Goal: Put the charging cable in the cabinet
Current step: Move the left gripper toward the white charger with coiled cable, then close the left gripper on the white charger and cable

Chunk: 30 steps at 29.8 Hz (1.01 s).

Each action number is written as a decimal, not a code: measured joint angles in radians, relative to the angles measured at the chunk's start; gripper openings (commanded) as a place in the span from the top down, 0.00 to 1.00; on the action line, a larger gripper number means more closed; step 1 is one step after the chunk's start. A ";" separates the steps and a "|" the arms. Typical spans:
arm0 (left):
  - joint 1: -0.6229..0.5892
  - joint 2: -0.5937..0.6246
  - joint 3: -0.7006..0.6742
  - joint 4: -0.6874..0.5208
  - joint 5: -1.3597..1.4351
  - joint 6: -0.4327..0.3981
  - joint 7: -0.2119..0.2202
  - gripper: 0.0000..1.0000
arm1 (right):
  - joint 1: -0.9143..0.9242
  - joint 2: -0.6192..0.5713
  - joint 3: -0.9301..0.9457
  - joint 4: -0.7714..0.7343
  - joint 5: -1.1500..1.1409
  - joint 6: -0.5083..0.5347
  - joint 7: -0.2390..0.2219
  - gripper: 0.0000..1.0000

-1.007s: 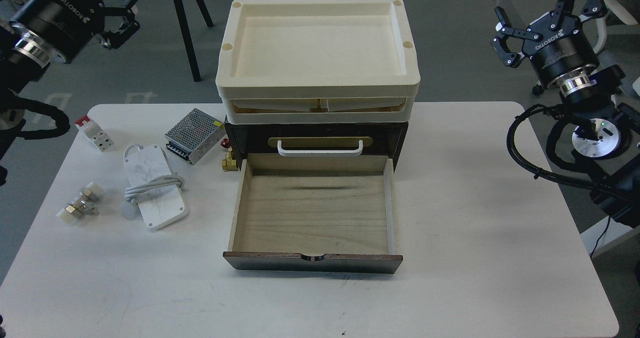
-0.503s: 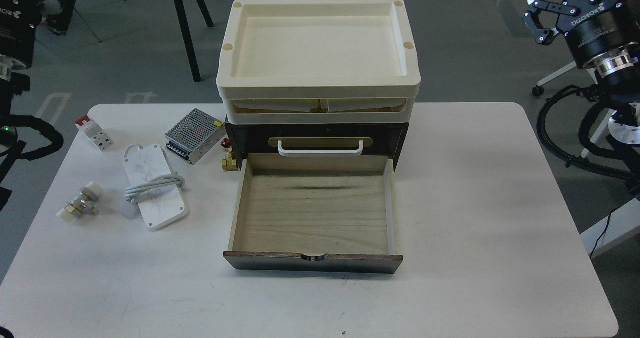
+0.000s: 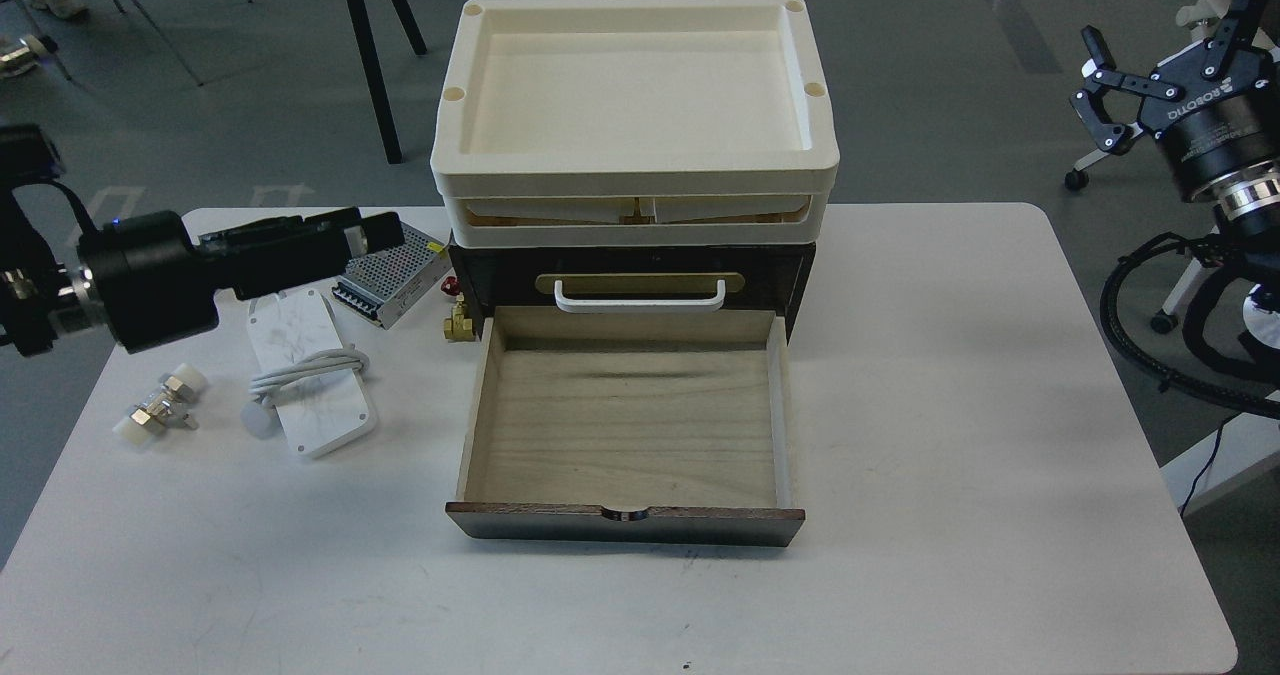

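The charging cable lies flat near the table's left edge beside the cabinet's pulled-out drawer, the left gripper above it, fingers unreadable, the right gripper spread wide beyond the far right corner.

left pincer level, right pincer open

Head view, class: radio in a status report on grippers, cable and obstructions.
Left gripper above table's left items, fingers unclear; right gripper open, off table. Charging cable on table, ungrasped. Cabinet drawer open, empty. Path unobstructed.
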 measured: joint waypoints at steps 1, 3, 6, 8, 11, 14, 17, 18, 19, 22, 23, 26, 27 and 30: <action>-0.001 -0.001 0.036 0.039 0.110 0.034 0.000 0.01 | -0.007 0.000 0.005 0.005 0.000 0.000 0.000 0.00; -0.004 -0.030 0.083 0.130 0.314 0.086 0.000 0.02 | -0.013 -0.001 0.010 0.009 0.000 0.000 0.000 0.00; -0.008 -0.106 0.112 0.272 0.628 0.126 -0.001 0.03 | -0.017 -0.002 0.013 0.010 0.001 0.000 0.001 0.00; -0.009 -0.156 0.118 0.361 0.758 0.147 0.000 0.04 | -0.022 -0.003 0.014 0.010 0.001 0.000 0.001 0.00; -0.021 -0.250 0.139 0.492 0.778 0.179 0.000 0.05 | -0.029 -0.011 0.014 0.009 0.001 0.000 0.002 0.00; -0.064 -0.320 0.185 0.605 0.780 0.205 0.000 0.09 | -0.037 -0.012 0.015 0.008 0.000 0.000 0.004 0.00; -0.113 -0.350 0.253 0.667 0.780 0.220 0.000 0.17 | -0.044 -0.013 0.016 0.008 0.000 0.000 0.006 0.00; -0.124 -0.355 0.270 0.683 0.780 0.222 0.000 0.23 | -0.046 -0.013 0.016 0.008 0.001 0.000 0.006 0.00; -0.133 -0.361 0.287 0.703 0.780 0.222 0.000 0.29 | -0.049 -0.014 0.018 0.008 0.000 0.000 0.006 0.00; -0.145 -0.379 0.320 0.758 0.780 0.228 0.000 0.34 | -0.061 -0.014 0.028 0.008 0.001 0.000 0.006 0.00; -0.147 -0.384 0.328 0.772 0.780 0.235 0.000 0.36 | -0.065 -0.014 0.031 0.008 0.000 0.000 0.006 0.00; -0.149 -0.390 0.357 0.798 0.780 0.263 0.000 0.40 | -0.074 -0.014 0.035 0.008 0.000 0.000 0.007 0.00; -0.149 -0.393 0.369 0.809 0.780 0.270 0.000 0.40 | -0.077 -0.014 0.035 0.008 0.001 0.000 0.007 0.00; -0.150 -0.408 0.390 0.850 0.780 0.293 0.000 0.46 | -0.083 -0.014 0.038 0.008 0.000 0.000 0.007 0.00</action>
